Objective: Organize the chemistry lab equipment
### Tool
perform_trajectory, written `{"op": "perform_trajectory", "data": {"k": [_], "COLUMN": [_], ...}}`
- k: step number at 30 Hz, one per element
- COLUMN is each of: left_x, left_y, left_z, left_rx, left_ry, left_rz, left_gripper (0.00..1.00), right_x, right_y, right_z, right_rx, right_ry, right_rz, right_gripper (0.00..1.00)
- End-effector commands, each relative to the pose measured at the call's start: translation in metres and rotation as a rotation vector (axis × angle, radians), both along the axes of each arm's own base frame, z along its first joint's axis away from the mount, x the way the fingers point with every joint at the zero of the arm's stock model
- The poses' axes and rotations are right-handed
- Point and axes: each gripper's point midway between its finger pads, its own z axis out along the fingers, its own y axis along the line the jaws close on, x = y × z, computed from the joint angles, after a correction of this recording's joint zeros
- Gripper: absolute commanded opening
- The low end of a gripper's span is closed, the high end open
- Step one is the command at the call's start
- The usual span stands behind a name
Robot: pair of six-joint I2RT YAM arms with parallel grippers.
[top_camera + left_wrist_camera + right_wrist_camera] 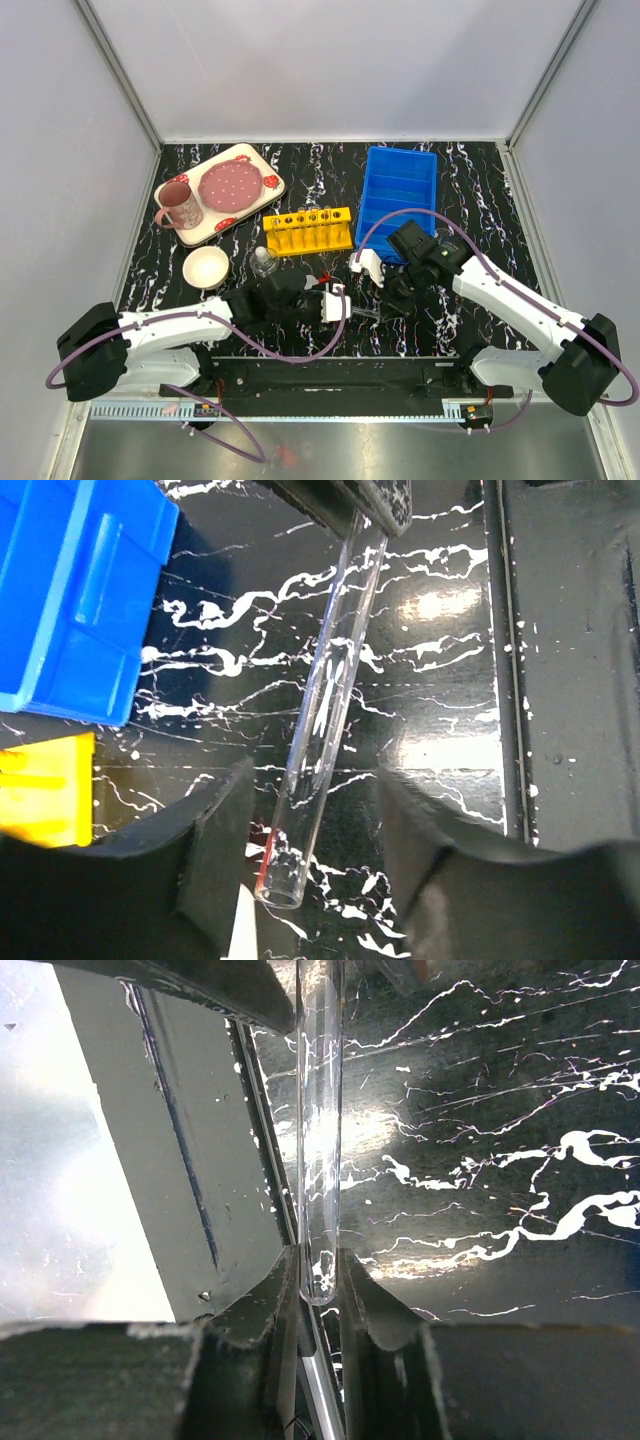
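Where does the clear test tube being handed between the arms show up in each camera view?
Top external: the test tube is a faint thin line just below centre.
Left wrist: it runs diagonally from bottom centre to the top edge, inside the open left gripper.
Right wrist: it stands upright at centre, rounded end pinched in the right gripper.
Shared landmark: the black marbled table.

A black desk (470,180) veined with white marbling carries a blue bin (400,190) just right of centre, a yellow rack (308,230) at centre and a clear test tube (325,690) near. Far left, a cream tray (243,152) patterned with red strawberries holds a pink dotted plate (231,185) and a pink mug (180,205).
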Motion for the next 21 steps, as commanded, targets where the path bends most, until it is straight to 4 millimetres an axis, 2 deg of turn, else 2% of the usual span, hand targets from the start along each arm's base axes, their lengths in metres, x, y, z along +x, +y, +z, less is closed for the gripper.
{"op": "perform_trajectory", "data": {"k": [1,2,3,6,11,15,18,19,21], "left_x": [0.004,0.004,0.003,0.002,0.002,0.002,-0.002,-0.003,-0.003], "left_y": [-0.009,-0.009,-0.008,-0.010,-0.011,-0.011,-0.010,-0.010,-0.009], "left_z": [0.018,0.018,0.015,0.013,0.015,0.020,0.021,0.021,0.024], "left_rx": [-0.026,-0.019,-0.004,0.011,0.005,-0.023,-0.060,-0.077,-0.113], "left_ry": [-0.045,-0.043,-0.033,-0.023,-0.010,0.053,0.126,0.171,0.205], "left_rz": [-0.015,-0.018,-0.021,-0.024,-0.010,0.044,0.088,0.125,0.157], "left_gripper": [0.49,0.37,0.31,0.21,0.16,0.15,0.15,0.15,0.15], "right_x": [0.001,0.001,0.000,0.000,0.001,0.006,0.014,0.017,0.023], "right_y": [0.008,0.008,0.008,0.008,0.009,0.012,0.014,0.014,0.015], "right_z": [0.013,0.013,0.011,0.011,0.013,0.025,0.040,0.045,0.061], "right_rx": [0.051,0.051,0.049,0.051,0.056,0.088,0.131,0.143,0.176], "right_ry": [0.024,0.029,0.034,0.044,0.049,0.049,0.055,0.050,0.033], "right_rz": [-0.007,-0.009,-0.008,-0.013,-0.017,-0.029,-0.053,-0.060,-0.066], "right_gripper": [0.23,0.23,0.23,0.23,0.24,0.29,0.38,0.48,0.58]}}
